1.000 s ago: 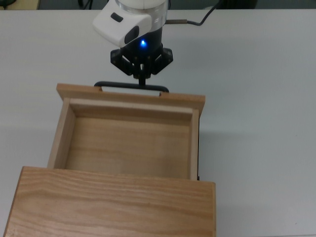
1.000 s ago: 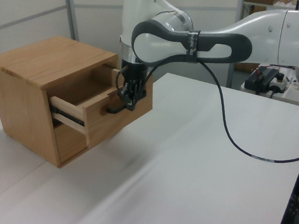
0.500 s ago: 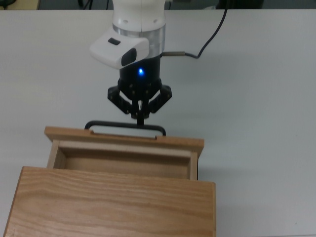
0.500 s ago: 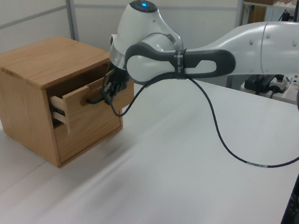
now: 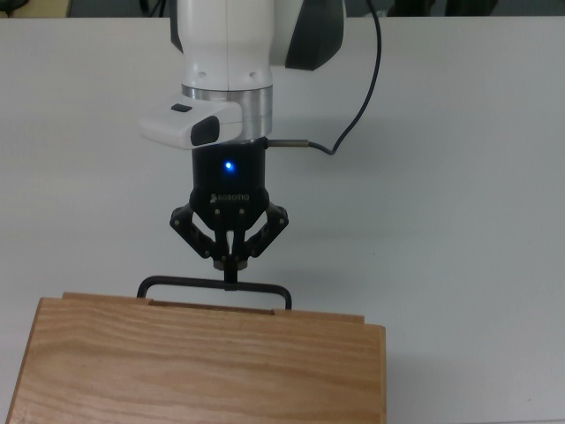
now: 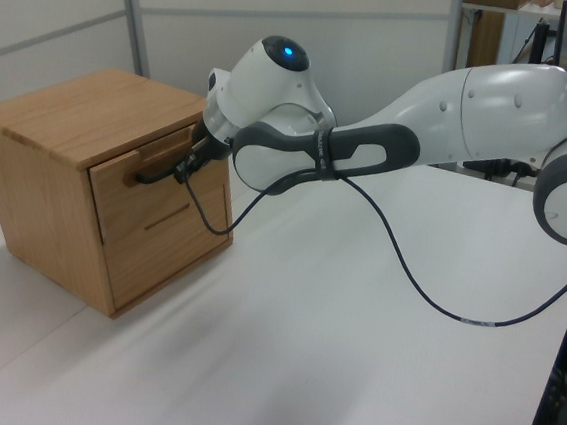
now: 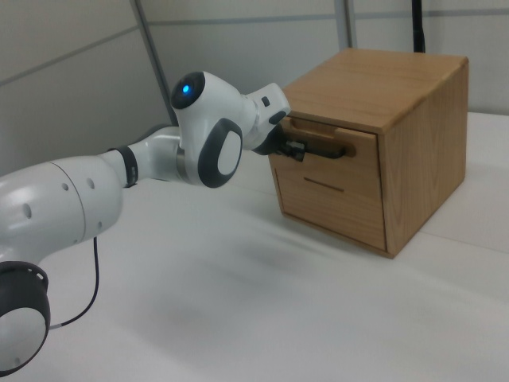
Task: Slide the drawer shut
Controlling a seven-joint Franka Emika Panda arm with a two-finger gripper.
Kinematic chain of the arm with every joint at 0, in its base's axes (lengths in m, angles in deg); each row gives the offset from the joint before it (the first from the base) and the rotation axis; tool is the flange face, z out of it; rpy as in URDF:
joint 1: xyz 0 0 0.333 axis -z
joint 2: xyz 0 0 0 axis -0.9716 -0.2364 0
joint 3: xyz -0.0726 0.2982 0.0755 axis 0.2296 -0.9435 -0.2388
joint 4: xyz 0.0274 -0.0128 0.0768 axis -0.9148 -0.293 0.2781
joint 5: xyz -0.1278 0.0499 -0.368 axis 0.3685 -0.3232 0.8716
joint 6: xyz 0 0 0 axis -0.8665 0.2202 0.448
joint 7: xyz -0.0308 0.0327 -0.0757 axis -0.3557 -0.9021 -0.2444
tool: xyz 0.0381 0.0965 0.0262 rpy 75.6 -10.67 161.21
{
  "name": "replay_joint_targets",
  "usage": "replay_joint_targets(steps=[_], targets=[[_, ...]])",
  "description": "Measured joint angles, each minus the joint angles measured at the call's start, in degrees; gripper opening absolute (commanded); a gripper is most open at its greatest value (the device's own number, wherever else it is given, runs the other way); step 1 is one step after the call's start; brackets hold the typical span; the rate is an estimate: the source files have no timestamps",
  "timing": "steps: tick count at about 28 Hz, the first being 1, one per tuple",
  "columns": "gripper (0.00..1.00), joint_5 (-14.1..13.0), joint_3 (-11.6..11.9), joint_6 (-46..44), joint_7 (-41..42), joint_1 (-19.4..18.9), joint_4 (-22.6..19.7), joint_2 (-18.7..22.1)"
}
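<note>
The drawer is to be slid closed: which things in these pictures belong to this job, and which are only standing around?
Belong to the job:
- drawer, almost fully in
- its black handle
- gripper, at the handle
- cabinet that holds the drawer

Only standing around:
- white table
- black cable from the arm
- wall panels behind

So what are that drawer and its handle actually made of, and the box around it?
The drawer front looks like light wood, matt, with faint grain. Its handle seems to be thin metal bar, painted or coated black, though plastic can't be ruled out. The cabinet shows clear wavy wood grain, probably oak-like board or veneer.
</note>
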Motion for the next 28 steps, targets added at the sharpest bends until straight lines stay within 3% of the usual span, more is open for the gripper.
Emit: replay_joint_targets(steps=[9,16,22,28], targets=[[0.00,0.00,1.16,11.16,0.01,0.00,-3.27,-1.52],[0.00,0.00,1.28,11.46,0.01,-0.01,-3.25,-1.72],[0.00,0.00,1.47,1.91,0.01,0.08,-0.66,-0.59],[0.00,-0.03,1.37,-12.47,0.01,-0.20,0.82,3.83]])
